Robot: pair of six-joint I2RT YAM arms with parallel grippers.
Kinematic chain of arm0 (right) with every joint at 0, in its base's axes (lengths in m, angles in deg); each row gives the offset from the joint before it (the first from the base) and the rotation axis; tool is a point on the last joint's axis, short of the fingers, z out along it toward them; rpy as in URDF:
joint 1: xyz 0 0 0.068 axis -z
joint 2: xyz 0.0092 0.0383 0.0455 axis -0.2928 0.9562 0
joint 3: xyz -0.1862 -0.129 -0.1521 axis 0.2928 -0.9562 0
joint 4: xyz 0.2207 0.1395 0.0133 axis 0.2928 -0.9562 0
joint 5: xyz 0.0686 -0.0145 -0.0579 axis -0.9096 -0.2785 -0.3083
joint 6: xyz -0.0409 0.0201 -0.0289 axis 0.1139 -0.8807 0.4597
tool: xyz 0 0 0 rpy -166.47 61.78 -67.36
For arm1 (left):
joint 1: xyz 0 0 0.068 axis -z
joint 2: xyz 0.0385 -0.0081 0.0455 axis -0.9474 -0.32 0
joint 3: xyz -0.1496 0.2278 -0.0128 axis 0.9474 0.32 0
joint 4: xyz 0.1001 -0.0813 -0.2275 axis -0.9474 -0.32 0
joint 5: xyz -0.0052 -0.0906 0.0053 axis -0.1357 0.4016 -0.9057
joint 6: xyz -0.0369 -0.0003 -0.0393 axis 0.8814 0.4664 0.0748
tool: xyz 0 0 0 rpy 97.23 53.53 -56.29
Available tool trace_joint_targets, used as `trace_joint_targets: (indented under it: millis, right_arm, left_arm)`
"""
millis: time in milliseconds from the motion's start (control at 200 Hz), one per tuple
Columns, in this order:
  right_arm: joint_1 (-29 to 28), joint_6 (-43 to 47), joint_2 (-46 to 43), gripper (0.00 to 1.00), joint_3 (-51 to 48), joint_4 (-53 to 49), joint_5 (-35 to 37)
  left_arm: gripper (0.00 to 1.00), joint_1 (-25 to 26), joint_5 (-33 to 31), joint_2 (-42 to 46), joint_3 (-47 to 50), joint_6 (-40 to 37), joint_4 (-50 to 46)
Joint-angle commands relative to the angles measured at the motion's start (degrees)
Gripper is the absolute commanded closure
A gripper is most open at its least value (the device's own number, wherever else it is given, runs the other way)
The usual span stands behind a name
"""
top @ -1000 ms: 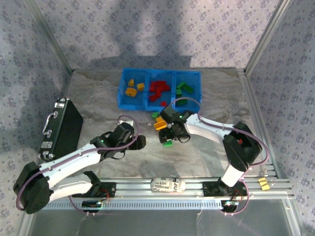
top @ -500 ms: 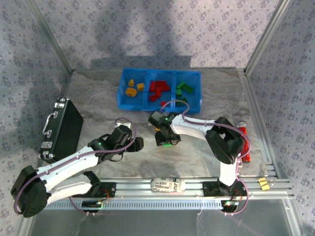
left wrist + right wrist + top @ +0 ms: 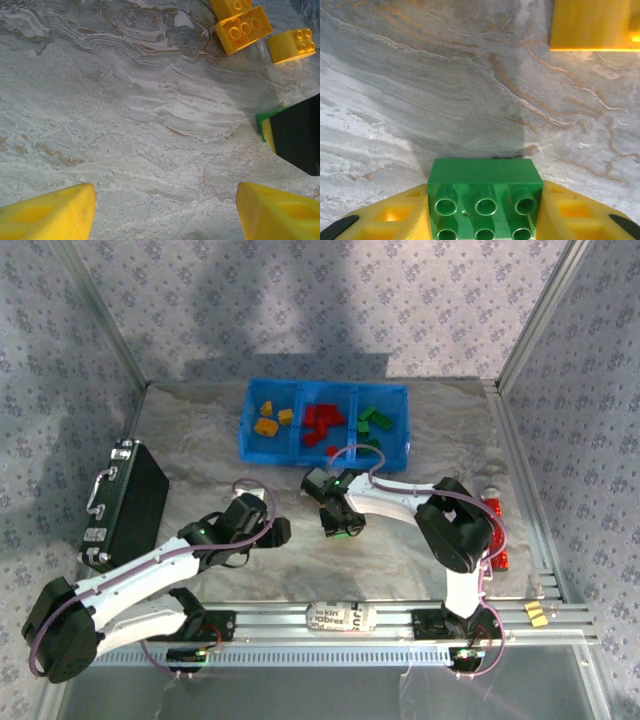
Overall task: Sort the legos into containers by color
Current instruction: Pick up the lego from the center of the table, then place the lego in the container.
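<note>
The blue bin stands at the back with three containers: yellow-orange legos on the left, red legos in the middle, green legos on the right. A green lego lies studs-up on the table, and my right gripper is shut on it, a yellow finger against each side. The same green lego peeks out under that gripper in the top view. My left gripper hovers open over bare table, to the left of the right one. Three yellow legos lie just beyond it.
A black hard case lies at the left edge of the table. A red tube lies at the right, behind the right arm. One of the three yellow legos rests ahead of the right gripper. A metal rail runs along the near edge.
The right arm folded its elbow inward and its gripper shifted a little down, closing on the green lego. The left gripper drifted slightly and stayed open.
</note>
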Motion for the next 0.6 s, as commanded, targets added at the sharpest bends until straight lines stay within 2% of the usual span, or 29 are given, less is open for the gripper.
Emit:
trace_joint_targets:
  millis: [0,110,315,435,600]
  right_arm:
    - [1.8,1.5,-5.1,0.59,1.2,-5.0,3.0]
    - [6.2,4.7,-10.1,0.58,1.4,-7.0,3.8]
    - [18.5,11.2,-17.3,0.58,5.7,-9.0,3.0]
    - [25.6,14.4,-15.0,0.57,12.7,-8.9,-0.4]
    - [32.2,16.3,-5.3,0.58,26.4,-9.4,-2.6]
  left_arm:
    - [0.26,-0.4,0.2,-0.1,-1.1,-1.0,-0.3]
    - [0.26,-0.4,1.2,0.4,-0.4,-1.3,1.2]
    - [0.26,-0.4,2.6,1.5,0.8,-1.1,2.6]
    - [0.26,-0.2,2.8,1.4,0.7,-1.0,2.5]
    - [0.26,0.5,2.7,1.4,0.3,-0.4,2.2]
